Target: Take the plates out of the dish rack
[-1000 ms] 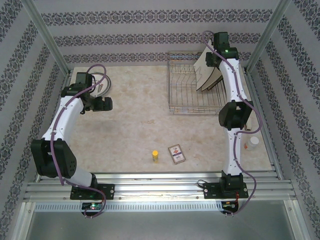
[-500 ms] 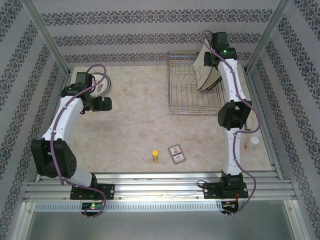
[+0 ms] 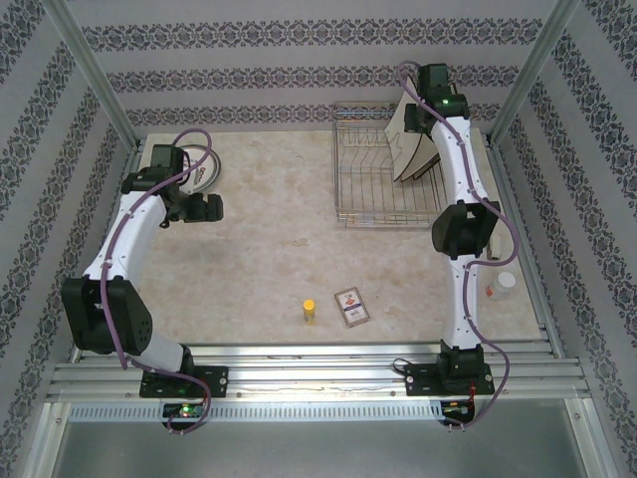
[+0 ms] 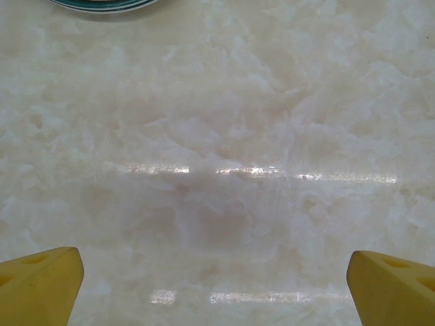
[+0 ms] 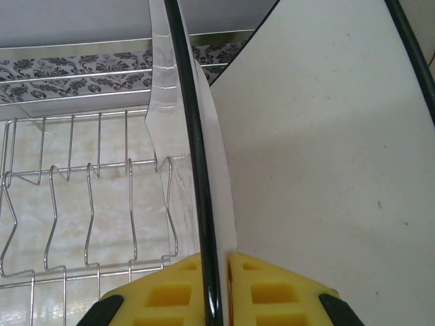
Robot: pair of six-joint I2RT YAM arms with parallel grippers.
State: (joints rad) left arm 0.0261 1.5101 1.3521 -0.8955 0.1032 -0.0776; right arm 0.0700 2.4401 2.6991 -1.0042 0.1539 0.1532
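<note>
1. The right hand (image 5: 217,261) is closed on the dark edge of a square cream plate (image 5: 326,136). Its yellow fingers (image 5: 170,295) press the plate from both sides.
2. This plate stands on its edge in the right part of the dish rack (image 3: 368,214), close to other square plates (image 3: 426,159). The rack sits at the far right of the surface (image 3: 279,249).
3. The left hand (image 4: 217,272) is wide open and has hold of nothing. It hangs above a bare part of the surface.
4. A round plate (image 3: 206,171) lies flat at the far left, partly hidden by the left arm.
5. A card (image 3: 351,306) and a small yellow object (image 3: 309,311) lie near the front middle, apart from each other.
</note>
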